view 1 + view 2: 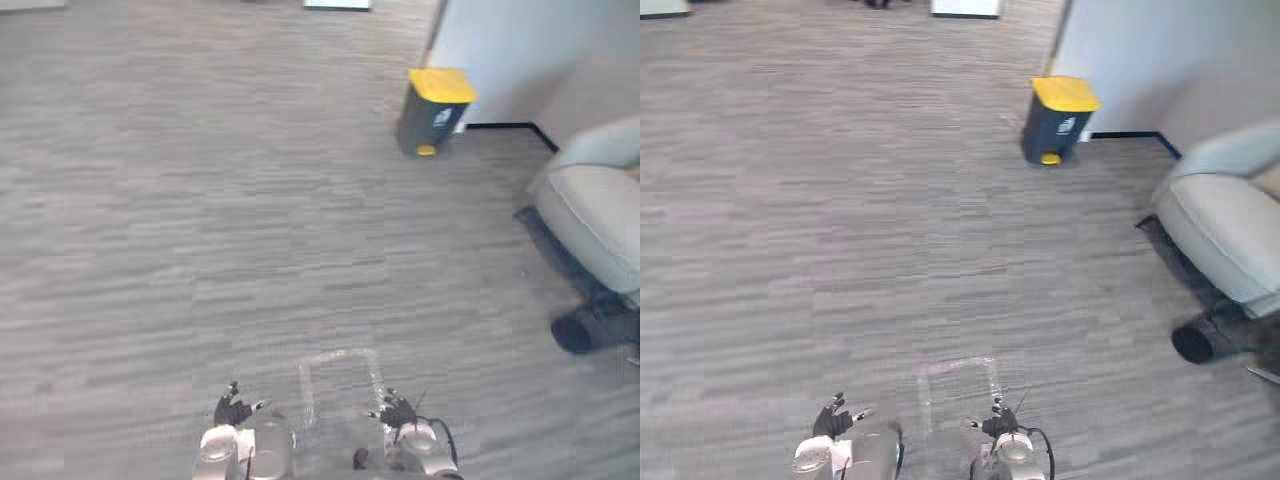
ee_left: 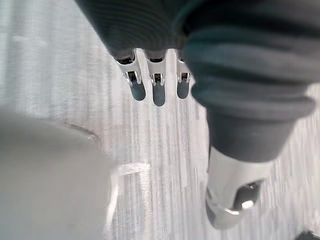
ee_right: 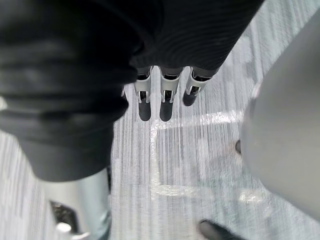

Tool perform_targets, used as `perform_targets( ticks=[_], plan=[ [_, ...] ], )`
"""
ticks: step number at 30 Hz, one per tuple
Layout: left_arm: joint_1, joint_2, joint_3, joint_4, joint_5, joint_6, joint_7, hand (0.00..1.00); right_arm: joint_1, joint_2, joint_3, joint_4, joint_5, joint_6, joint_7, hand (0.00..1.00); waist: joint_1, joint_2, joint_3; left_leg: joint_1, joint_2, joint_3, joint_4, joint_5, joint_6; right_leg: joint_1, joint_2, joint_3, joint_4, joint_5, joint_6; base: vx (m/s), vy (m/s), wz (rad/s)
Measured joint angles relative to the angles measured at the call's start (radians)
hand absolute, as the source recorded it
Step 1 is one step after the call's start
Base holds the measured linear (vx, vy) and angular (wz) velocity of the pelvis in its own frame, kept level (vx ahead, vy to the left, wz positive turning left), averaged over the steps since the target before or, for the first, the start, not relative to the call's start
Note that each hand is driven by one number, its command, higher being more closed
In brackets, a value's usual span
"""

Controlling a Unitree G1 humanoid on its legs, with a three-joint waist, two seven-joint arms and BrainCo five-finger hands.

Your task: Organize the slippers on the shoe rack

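With left hand (image 1: 232,410) and right hand (image 1: 398,410) empty, fingers straight and relaxed above the floor (image 1: 200,220), slippers and rack likely lie elsewhere, so turning to seek them could clip the bin (image 1: 434,110) or sofa (image 1: 600,215).

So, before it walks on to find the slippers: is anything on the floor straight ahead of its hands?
Nothing visible blocks the way. Ahead of the left hand and right hand, both open, lies carpet with a flat tape outline. The bin and the sofa stand off to the right.

Bin (image 1: 436,110) left of armchair (image 1: 600,215)
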Motion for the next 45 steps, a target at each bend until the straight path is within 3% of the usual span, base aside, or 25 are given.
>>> perform_targets(
  ticks=[2, 5, 6, 7, 8, 9, 12, 14, 15, 16, 19, 21, 23, 24, 25, 27, 30, 31, 32, 33, 34, 40, 45],
  plan=[
    [0.007, -0.003, 0.005, -0.002, -0.001, 0.001, 0.005, 0.0, 0.006, 0.0, 0.0, -0.002, -0.002, 0.0, 0.005, 0.0, 0.015, -0.001, -0.013, 0.049, 0.025, 0.117, 0.001, -0.023, 0.045, -0.064, -0.025, -0.072, 0.136, 0.001, 0.005, 0.18, 0.291, -1.44],
    [0.007, 0.007, 0.003, 0.016, 0.0, 0.003, 0.006, 0.0, 0.003, -0.001, 0.0, 0.004, -0.004, -0.005, 0.009, 0.0, 0.014, -0.01, -0.016, 0.115, 0.029, 0.224, -0.008, -0.04, 0.071, -0.121, -0.105, -0.253, 0.27, 0.004, 0.012, 0.16, 0.192, -1.21],
    [0.007, 0.014, -0.005, 0.031, 0.001, 0.003, 0.006, 0.0, -0.004, -0.004, 0.009, 0.013, -0.024, -0.008, 0.012, 0.0, 0.006, -0.009, -0.017, 0.172, 0.037, 0.282, -0.027, -0.041, 0.073, -0.114, -0.161, -0.415, 0.288, 0.017, -0.009, 0.16, 0.112, -1.19],
    [0.007, 0.017, -0.005, 0.038, 0.0, 0.003, 0.007, 0.0, -0.016, -0.01, 0.032, 0.038, -0.041, -0.008, 0.015, 0.0, 0.007, -0.005, -0.019, 0.212, 0.051, 0.323, -0.057, -0.041, 0.074, -0.1, -0.186, -0.54, 0.28, 0.032, -0.034, 0.16, 0.098, -1.17],
    [0.007, 0.019, -0.005, 0.042, 0.0, 0.002, 0.007, 0.0, -0.02, -0.011, 0.037, 0.045, -0.041, -0.009, 0.017, 0.0, 0.007, -0.003, -0.02, 0.221, 0.056, 0.333, -0.071, -0.041, 0.074, -0.099, -0.188, -0.568, 0.275, 0.035, -0.039, 0.17, 0.054, -1.46],
    [0.005, 0.026, -0.009, 0.052, 0.0, 0.003, 0.008, 0.0, -0.043, -0.016, 0.052, 0.074, -0.044, -0.008, 0.026, 0.0, 0.006, 0.002, -0.02, 0.263, 0.074, 0.385, -0.149, -0.041, 0.074, -0.119, -0.189, -0.662, 0.262, 0.032, -0.033, 0.19, 0.02, -1.32],
    [-0.014, 0.034, -0.026, 0.071, 0.0, 0.006, 0.007, 0.0, -0.066, -0.028, 0.051, 0.075, -0.054, -0.008, 0.031, 0.0, 0.003, 0.009, -0.013, 0.283, 0.107, 0.452, -0.194, -0.039, 0.07, -0.162, -0.18, -0.772, 0.217, -0.014, -0.021, 0.15, -0.045, -1.14],
    [-0.03, 0.037, -0.043, 0.094, 0.0, 0.007, 0.0, 0.0, -0.076, -0.048, 0.057, 0.074, -0.079, -0.007, 0.032, 0.0, 0.004, 0.011, 0.0, 0.326, 0.138, 0.528, -0.224, -0.034, 0.061, -0.199, -0.188, -0.932, 0.112, 0.032, -0.05, 0.19, -0.109, -1.06],
    [-0.03, 0.039, -0.044, 0.095, 0.0, 0.007, -0.003, 0.0, -0.075, -0.049, 0.058, 0.075, -0.079, -0.007, 0.032, 0.0, 0.005, 0.006, 0.001, 0.334, 0.135, 0.534, -0.228, -0.033, 0.059, -0.197, -0.19, -0.948, 0.087, 0.053, -0.053, 0.3, -0.21, -0.98],
    [-0.038, 0.052, -0.044, 0.099, 0.002, 0.004, -0.011, 0.0, -0.065, -0.057, 0.058, 0.075, -0.079, -0.005, 0.033, 0.0, 0.012, -0.033, 0.01, 0.38, 0.108, 0.532, -0.238, -0.043, 0.038, -0.176, -0.207, -0.98, 0.015, 0.13, -0.166, 0.23, -0.183, -0.68],
    [-0.043, 0.026, -0.075, 0.11, 0.008, 0.006, -0.025, 0.0, -0.076, -0.089, 0.049, 0.074, -0.079, -0.004, 0.031, 0.0, -0.009, 0.024, 0.014, 0.384, 0.157, 0.495, -0.197, -0.045, 0.018, -0.169, -0.146, -0.968, 0.026, 0.061, -0.135, 0.3, -0.255, -0.4],
    [-0.045, 0.023, -0.076, 0.1, 0.012, 0.006, -0.028, 0.0, -0.074, -0.1, 0.044, 0.079, -0.079, -0.001, 0.031, 0.0, -0.006, 0.032, 0.008, 0.325, 0.2, 0.475, -0.062, -0.041, 0.012, -0.157, -0.107, -0.963, -0.011, 0.059, -0.135, 0.24, -0.2, -0.23],
    [-0.048, 0.022, -0.086, 0.09, 0.014, 0.004, -0.032, 0.0, -0.07, -0.103, 0.054, 0.089, -0.079, 0.001, 0.031, 0.0, 0.0, 0.065, 0.006, 0.198, 0.299, 0.401, 0.291, 0.043, -0.012, -0.087, -0.016, -0.926, -0.092, 0.061, -0.152, 0.3, -0.178, -0.48],
    [-0.048, 0.021, -0.088, 0.09, 0.014, 0.004, -0.032, 0.0, -0.07, -0.104, 0.058, 0.091, -0.079, 0.001, 0.031, 0.0, 0.0, 0.069, 0.004, 0.183, 0.309, 0.392, 0.337, 0.06, -0.013, -0.078, -0.006, -0.917, -0.1, 0.061, -0.154, 0.29, -0.041, -0.82],
    [-0.048, 0.023, -0.103, 0.085, 0.014, 0.004, -0.031, 0.0, -0.073, -0.104, 0.057, 0.103, -0.078, 0.001, 0.03, 0.0, 0.005, 0.08, -0.001, 0.119, 0.318, 0.354, 0.473, 0.024, -0.033, -0.048, 0.026, -0.87, -0.124, 0.058, -0.159, 0.31, 0.036, -0.99],
    [-0.046, 0.022, -0.108, 0.07, 0.014, 0.004, -0.031, 0.0, -0.074, -0.101, 0.056, 0.111, -0.077, 0.001, 0.03, 0.0, 0.012, 0.078, 0.001, 0.067, 0.287, 0.322, 0.472, -0.012, -0.03, -0.02, 0.034, -0.833, -0.15, 0.067, -0.166, 0.25, 0.047, -0.96],
    [-0.043, 0.018, -0.112, 0.044, 0.013, 0.004, -0.03, 0.0, -0.073, -0.104, 0.05, 0.111, -0.076, 0.001, 0.02, 0.0, 0.021, 0.071, 0.003, 0.014, 0.197, 0.234, 0.216, -0.054, -0.022, 0.008, 0.032, -0.74, -0.17, 0.083, -0.151, 0.16, 0.136, -0.93],
    [-0.04, 0.014, -0.111, 0.041, 0.012, 0.003, -0.028, 0.0, -0.068, -0.105, 0.048, 0.112, -0.076, 0.001, 0.013, 0.0, 0.024, 0.074, 0.001, 0.018, 0.144, 0.137, 0.023, -0.044, -0.02, 0.005, 0.031, -0.691, -0.17, 0.089, -0.14, 0.05, 0.128, -0.77],
    [-0.039, 0.012, -0.111, 0.041, 0.011, 0.003, -0.027, 0.0, -0.066, -0.105, 0.048, 0.112, -0.076, 0.001, 0.012, 0.0, 0.025, 0.079, 0.0, 0.018, 0.132, 0.098, -0.036, -0.017, -0.021, 0.004, 0.034, -0.677, -0.17, 0.092, -0.132, 0.11, 0.255, -1.09],
    [-0.038, 0.011, -0.111, 0.042, 0.005, 0.002, -0.025, 0.0, -0.066, -0.101, 0.048, 0.111, -0.077, 0.001, 0.009, 0.0, 0.044, 0.068, -0.004, 0.053, 0.097, 0.061, -0.082, 0.045, -0.026, 0.006, 0.034, -0.624, -0.181, 0.103, -0.109, 0.13, 0.182, -0.76],
    [-0.035, 0.016, -0.112, 0.046, 0.005, 0.003, -0.022, 0.0, -0.06, -0.096, 0.051, 0.107, -0.077, -0.001, 0.01, 0.0, 0.04, 0.056, -0.012, 0.076, 0.074, 0.051, -0.112, 0.052, -0.016, 0.019, 0.036, -0.589, -0.216, 0.124, -0.086, 0.16, 0.213, -0.67],
    [-0.031, 0.025, -0.099, 0.064, 0.005, 0.001, -0.019, 0.0, -0.036, -0.092, 0.032, 0.11, -0.08, -0.002, 0.01, 0.0, 0.041, 0.042, -0.02, 0.16, 0.041, 0.112, -0.206, 0.067, 0.018, 0.066, 0.017, -0.507, -0.317, 0.187, -0.048, 0.09, 0.15, -0.34],
    [-0.031, 0.013, -0.061, 0.074, 0.005, 0.001, -0.018, 0.0, -0.035, -0.093, 0.026, 0.11, -0.081, -0.006, 0.011, 0.0, 0.043, 0.041, -0.02, 0.198, 0.026, 0.141, -0.246, 0.075, 0.031, 0.074, 0.01, -0.465, -0.335, 0.207, -0.04, 0.02, 0.073, -0.29]
  ],
)
